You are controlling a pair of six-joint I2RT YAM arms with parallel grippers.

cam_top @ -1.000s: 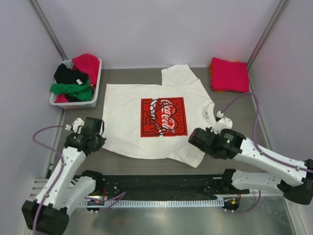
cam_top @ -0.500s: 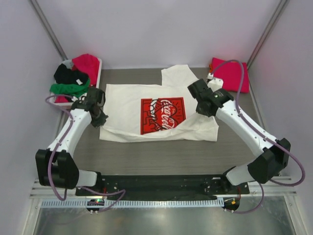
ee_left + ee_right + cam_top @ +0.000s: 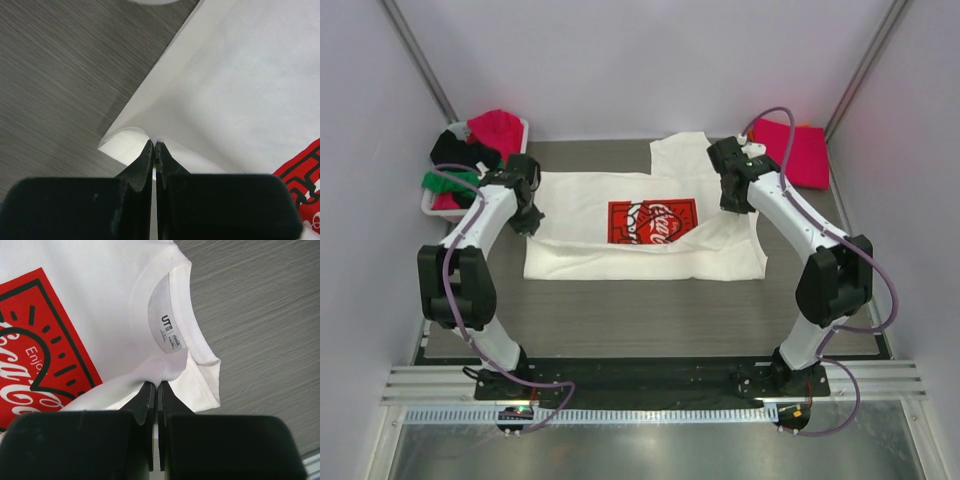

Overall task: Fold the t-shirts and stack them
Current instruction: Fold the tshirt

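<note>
Left of the red print [image 3: 655, 221], left gripper [image 3: 154, 145] is pinched tight on a hem corner [image 3: 122, 142] of the cream-white t-shirt [image 3: 620, 260], which is being folded over the lower part of the print. Right of the print, right gripper [image 3: 156, 386] clamps cloth beside the collar [image 3: 194, 347], likely to keep the fold edge straight.

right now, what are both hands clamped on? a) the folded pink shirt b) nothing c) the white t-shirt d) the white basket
c: in each wrist view the left hand and right hand are pinched shut on a fold of the white t-shirt.
</note>
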